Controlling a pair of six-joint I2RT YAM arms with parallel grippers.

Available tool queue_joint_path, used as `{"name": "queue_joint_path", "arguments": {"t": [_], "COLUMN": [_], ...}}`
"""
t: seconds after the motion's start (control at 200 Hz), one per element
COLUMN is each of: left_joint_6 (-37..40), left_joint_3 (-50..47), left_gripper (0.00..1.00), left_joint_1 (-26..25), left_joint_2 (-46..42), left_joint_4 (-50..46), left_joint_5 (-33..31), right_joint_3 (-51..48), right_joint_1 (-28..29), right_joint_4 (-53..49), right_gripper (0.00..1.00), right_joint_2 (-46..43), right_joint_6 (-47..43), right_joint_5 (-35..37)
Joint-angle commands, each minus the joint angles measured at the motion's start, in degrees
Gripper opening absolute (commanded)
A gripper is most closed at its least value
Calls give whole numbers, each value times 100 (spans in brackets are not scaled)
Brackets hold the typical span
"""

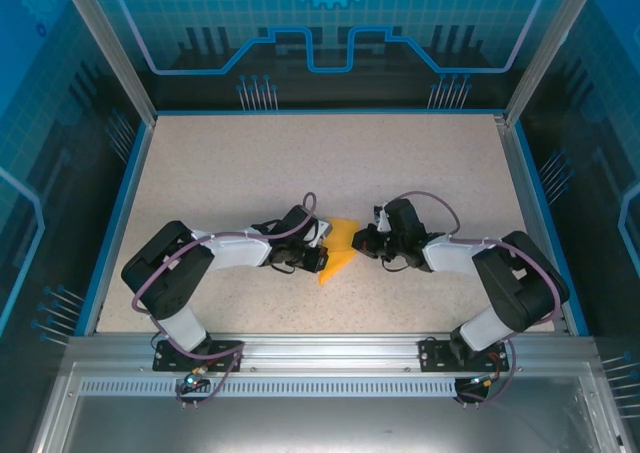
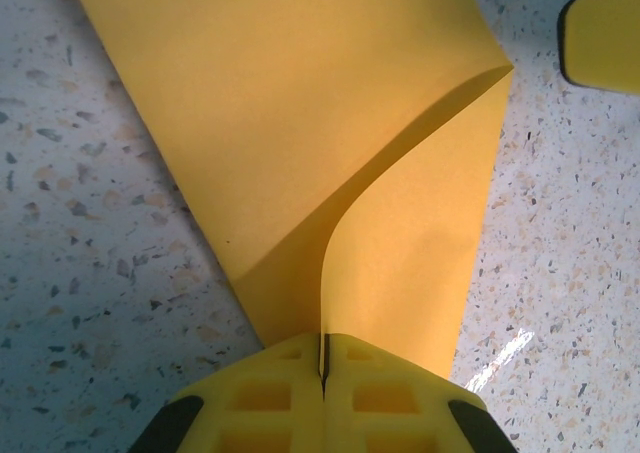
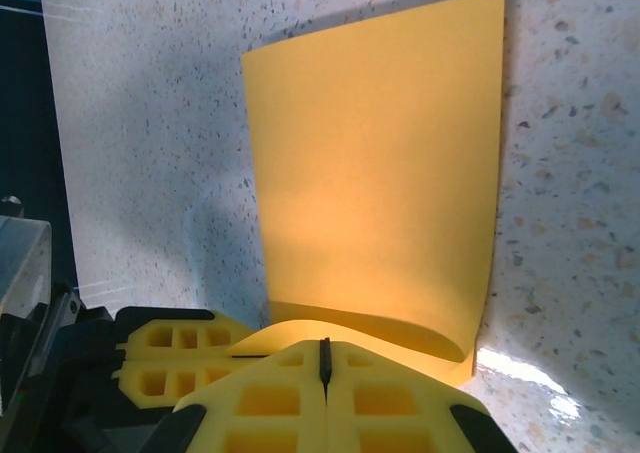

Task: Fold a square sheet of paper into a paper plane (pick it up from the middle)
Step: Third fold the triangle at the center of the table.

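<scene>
Orange square sheet of paper [image 2: 300, 123] is pinched by our left gripper [image 2: 323, 351], as its wrist view reveals; right gripper [image 3: 324, 353] sits pressed together.

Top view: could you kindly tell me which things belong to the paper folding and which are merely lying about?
For the job:
- paper
- left gripper, shut on the paper
- right gripper, shut

Merely there:
- table
- blue walls
</scene>
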Motion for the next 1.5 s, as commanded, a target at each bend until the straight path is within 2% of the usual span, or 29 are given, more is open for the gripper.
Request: {"name": "queue_joint_path", "arguments": {"t": [0.0,0.165,0.315,0.59,0.705,0.855,1.195,1.395,1.495], "left_joint_6": [111,150,155,148,129,128,121,16,-68], "left_joint_3": [82,73,60,52,56,91,132,179,225], "left_gripper": [5,5,5,5,5,5,6,12,25], "left_joint_1": [24,27,26,23,26,22,22,27,25], "left_joint_2": [139,116,107,116,107,96,72,-101,-381], "left_joint_4": [-385,-431,-432,-442,-435,-446,-480,-557,-708], "left_joint_5": [86,68,62,60,55,58,60,60,-40], "right_joint_3": [160,88,-158,-76,136,468,591,434,405], "right_joint_1": [-90,-263,-465,-533,-373,81,319,311,311], "right_joint_4": [-200,-83,450,118,5,-223,-93,-94,-211], "right_gripper": [0,0,0,0,0,0,0,0,0], "right_joint_2": [305,746,1020,540,426,528,1088,1295,1248], "right_joint_6": [-172,-266,-136,-203,-294,-240,-126,-171,-203], "right_joint_5": [-134,-188,-354,-374,-547,-396,-324,-36,86]}}
